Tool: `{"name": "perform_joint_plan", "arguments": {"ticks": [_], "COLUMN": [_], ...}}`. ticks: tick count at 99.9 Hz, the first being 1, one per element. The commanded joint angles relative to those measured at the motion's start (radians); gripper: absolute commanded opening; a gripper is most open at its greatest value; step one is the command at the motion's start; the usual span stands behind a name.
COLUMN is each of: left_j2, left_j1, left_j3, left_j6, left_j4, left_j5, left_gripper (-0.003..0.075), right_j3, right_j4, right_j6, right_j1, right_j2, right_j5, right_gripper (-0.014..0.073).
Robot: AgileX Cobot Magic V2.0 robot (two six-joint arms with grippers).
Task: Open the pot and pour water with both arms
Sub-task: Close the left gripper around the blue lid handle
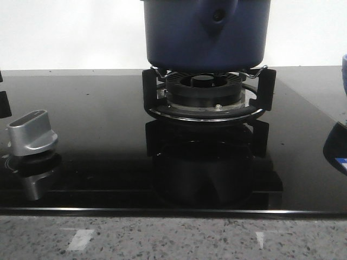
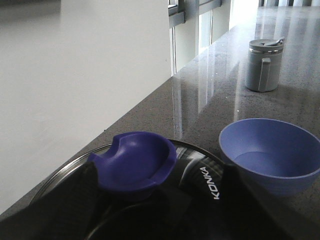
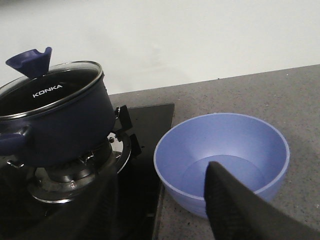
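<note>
The dark navy pot [image 1: 206,32] stands on the burner grate [image 1: 206,100], with its handle mount facing the front view. Its glass lid [image 3: 52,87], marked KONKA, is on, with a blue knob [image 2: 135,162] on top. My left gripper [image 2: 155,210] is open just over the lid; its dark fingers [image 2: 65,200] stand wide apart, and the knob lies just ahead between them with no grip on it. My right gripper [image 3: 160,210] is open, low beside the pot, one finger over the light-blue bowl [image 3: 222,155]. Any water in the pot is hidden.
A silver stove knob [image 1: 32,132] sits on the black glass hob at the left. The light-blue bowl [image 2: 270,155] stands on the grey stone counter right of the hob. A grey lidded jug [image 2: 264,65] is farther along the counter. A white wall runs behind.
</note>
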Motion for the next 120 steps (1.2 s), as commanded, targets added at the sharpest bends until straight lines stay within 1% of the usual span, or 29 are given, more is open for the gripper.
{"name": "perform_joint_plan", "arguments": {"ticks": [1,9,22,50,65,103,110,120], "left_j2": [-0.035,-0.033,-0.006,0.061,0.089,0.136,0.137,0.137], "left_j1": [-0.007,-0.007,-0.007,-0.007,-0.007,-0.035,-0.039,-0.039], "left_j3": [-0.036,-0.036,-0.054,-0.121,-0.141,-0.143,-0.143,-0.143], "left_j6": [0.033,0.058,0.059,0.053,0.053,0.055,0.063,0.063], "left_j4": [-0.043,-0.048,-0.080,-0.091,-0.094,-0.094,-0.094,-0.102], "left_j5": [0.035,0.027,0.028,0.052,0.103,0.072,0.060,0.039], "left_gripper": [0.0463,0.0463,0.0463,0.0463,0.0463,0.0465,0.0479,0.0522], "right_j3": [-0.031,-0.031,-0.031,-0.031,-0.031,-0.031,-0.031,-0.031], "right_j4": [0.002,0.002,0.002,0.002,0.002,0.002,0.002,0.002], "right_j6": [-0.010,-0.010,-0.010,-0.010,-0.010,-0.010,-0.010,-0.010], "right_j1": [-0.005,-0.005,-0.005,-0.005,-0.005,-0.005,-0.005,-0.005], "right_j2": [0.020,0.020,0.020,0.020,0.020,0.020,0.020,0.020], "right_j5": [-0.070,-0.070,-0.070,-0.070,-0.068,-0.068,-0.068,-0.068], "right_gripper": [0.0356,0.0356,0.0356,0.0356,0.0356,0.0356,0.0356,0.0356]}}
